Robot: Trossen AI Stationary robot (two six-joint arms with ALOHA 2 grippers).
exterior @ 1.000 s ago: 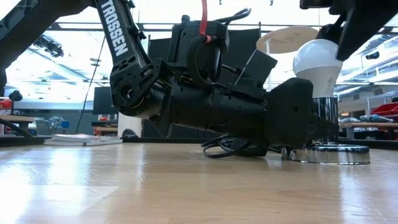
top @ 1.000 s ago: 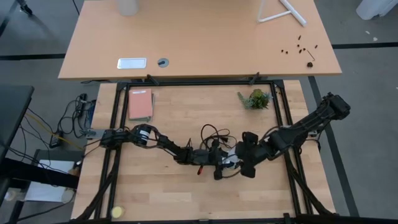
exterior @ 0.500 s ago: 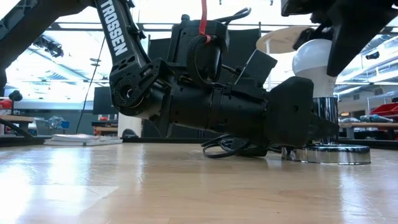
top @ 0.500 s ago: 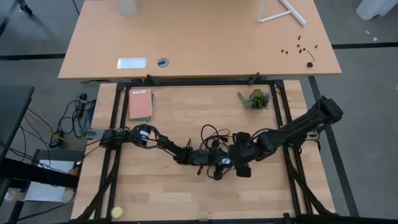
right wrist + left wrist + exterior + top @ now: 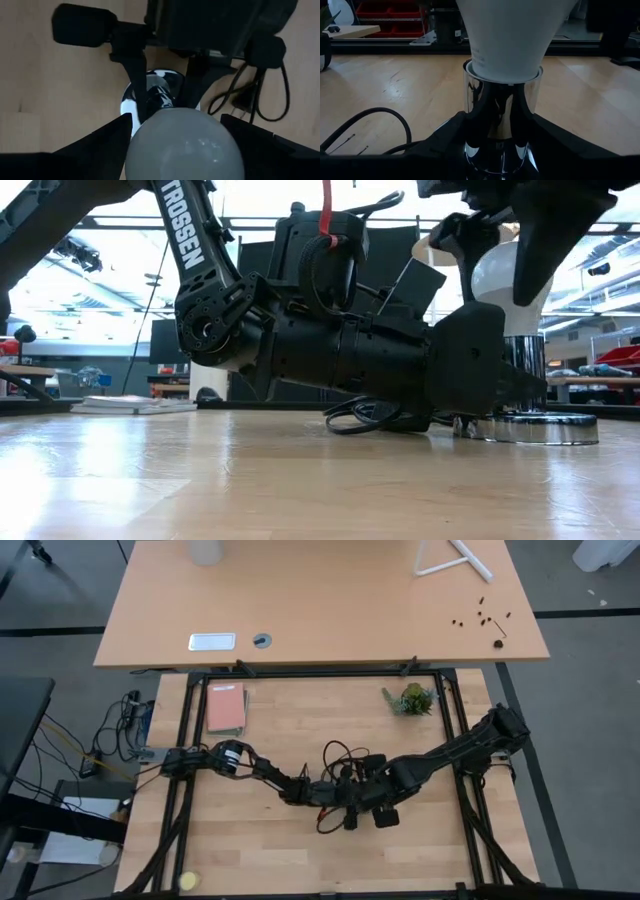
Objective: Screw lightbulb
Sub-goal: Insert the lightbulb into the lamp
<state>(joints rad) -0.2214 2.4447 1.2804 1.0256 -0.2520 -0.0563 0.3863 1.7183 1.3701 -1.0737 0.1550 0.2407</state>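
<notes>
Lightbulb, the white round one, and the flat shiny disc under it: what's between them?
A shiny silver tube stands between the white round lightbulb and the flat shiny disc; the low view shows it best.

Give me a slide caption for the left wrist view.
Left gripper clamps the chrome socket holding the white lightbulb.

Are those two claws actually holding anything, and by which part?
The left gripper clamps the socket's chrome neck below the lightbulb. The right gripper straddles the bulb's globe; contact cannot be told.
</notes>
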